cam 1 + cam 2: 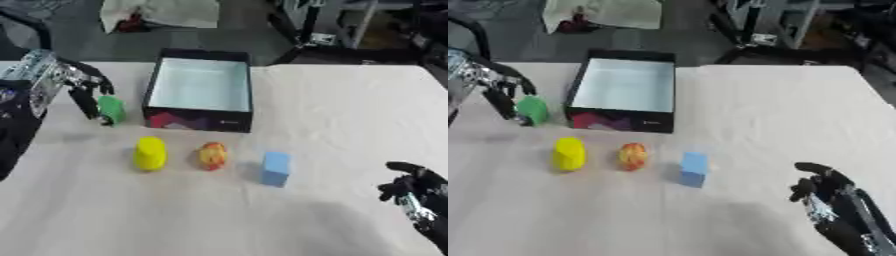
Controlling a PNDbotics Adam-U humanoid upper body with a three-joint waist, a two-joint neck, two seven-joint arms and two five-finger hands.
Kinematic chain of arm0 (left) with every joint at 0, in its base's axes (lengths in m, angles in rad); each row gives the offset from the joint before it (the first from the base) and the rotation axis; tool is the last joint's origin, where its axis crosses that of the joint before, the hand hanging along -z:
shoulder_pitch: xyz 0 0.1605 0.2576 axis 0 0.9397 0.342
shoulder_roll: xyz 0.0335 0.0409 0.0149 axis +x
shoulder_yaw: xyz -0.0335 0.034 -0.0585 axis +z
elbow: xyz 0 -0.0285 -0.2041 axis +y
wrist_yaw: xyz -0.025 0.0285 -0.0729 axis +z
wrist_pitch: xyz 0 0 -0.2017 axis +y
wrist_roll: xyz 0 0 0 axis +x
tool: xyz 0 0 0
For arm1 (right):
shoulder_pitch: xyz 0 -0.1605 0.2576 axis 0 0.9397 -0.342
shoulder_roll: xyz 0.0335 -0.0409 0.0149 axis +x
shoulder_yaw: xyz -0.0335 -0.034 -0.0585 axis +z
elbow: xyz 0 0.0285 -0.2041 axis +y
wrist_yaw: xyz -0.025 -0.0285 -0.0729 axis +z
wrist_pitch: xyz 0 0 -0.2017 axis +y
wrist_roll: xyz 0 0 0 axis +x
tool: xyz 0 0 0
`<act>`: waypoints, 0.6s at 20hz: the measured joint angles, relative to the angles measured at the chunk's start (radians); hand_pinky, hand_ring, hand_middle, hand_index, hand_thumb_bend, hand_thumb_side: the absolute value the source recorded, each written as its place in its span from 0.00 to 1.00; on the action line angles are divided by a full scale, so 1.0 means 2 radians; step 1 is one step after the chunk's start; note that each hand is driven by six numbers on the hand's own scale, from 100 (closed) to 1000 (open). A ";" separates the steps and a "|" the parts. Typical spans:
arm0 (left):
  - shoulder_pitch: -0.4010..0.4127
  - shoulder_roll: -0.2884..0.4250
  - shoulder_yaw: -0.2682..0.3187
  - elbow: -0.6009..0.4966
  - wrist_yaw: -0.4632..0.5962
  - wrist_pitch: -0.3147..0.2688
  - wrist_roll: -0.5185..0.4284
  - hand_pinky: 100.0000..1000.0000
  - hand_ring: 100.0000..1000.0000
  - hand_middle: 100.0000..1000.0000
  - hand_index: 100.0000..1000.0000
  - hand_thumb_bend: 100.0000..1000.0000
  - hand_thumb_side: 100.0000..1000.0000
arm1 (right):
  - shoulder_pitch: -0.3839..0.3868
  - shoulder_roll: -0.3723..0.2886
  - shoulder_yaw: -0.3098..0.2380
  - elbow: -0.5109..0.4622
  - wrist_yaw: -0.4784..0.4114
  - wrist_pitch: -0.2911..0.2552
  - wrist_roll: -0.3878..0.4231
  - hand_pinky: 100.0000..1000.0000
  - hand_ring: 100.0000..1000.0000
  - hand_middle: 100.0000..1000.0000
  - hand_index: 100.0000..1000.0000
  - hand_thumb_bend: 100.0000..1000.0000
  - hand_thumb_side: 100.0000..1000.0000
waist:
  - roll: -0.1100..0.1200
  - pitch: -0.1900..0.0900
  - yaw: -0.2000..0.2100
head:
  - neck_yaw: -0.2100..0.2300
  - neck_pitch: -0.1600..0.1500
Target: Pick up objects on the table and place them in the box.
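Green object (111, 109) partly hidden by left robot hand (86, 88) fingers, shape unclear

Stereo head pair—looking down, sharing the table (350, 110).

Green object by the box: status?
Left robot hand curled round green object, left of the box. Right robot hand idle, lower right. Box empty; yellow, red-orange, blue block on table. Path clear.
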 measured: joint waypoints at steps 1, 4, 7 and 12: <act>0.000 -0.002 0.004 0.005 -0.009 0.006 0.016 0.72 0.73 0.83 0.92 0.32 0.36 | 0.000 0.000 0.000 0.000 0.000 0.000 0.000 0.65 0.43 0.24 0.75 0.00 0.41 | 0.000 0.000 0.000 | 0.000 0.000; 0.001 -0.009 0.013 0.020 -0.027 0.024 0.062 0.71 0.73 0.83 0.92 0.31 0.36 | 0.000 0.000 0.000 0.000 0.000 0.000 0.000 0.65 0.43 0.24 0.75 0.00 0.41 | 0.000 0.000 0.000 | 0.000 0.000; 0.002 -0.016 0.020 0.035 -0.034 0.033 0.088 0.70 0.71 0.82 0.92 0.30 0.36 | 0.000 0.000 0.000 0.000 0.000 0.000 0.000 0.65 0.43 0.24 0.75 0.00 0.41 | 0.000 0.000 -0.001 | 0.000 0.000; 0.007 -0.030 0.027 0.054 -0.031 0.040 0.108 0.61 0.61 0.76 0.87 0.21 0.30 | 0.000 0.000 0.000 0.000 0.000 -0.001 0.001 0.65 0.43 0.23 0.75 0.00 0.41 | 0.000 0.000 -0.001 | 0.000 0.000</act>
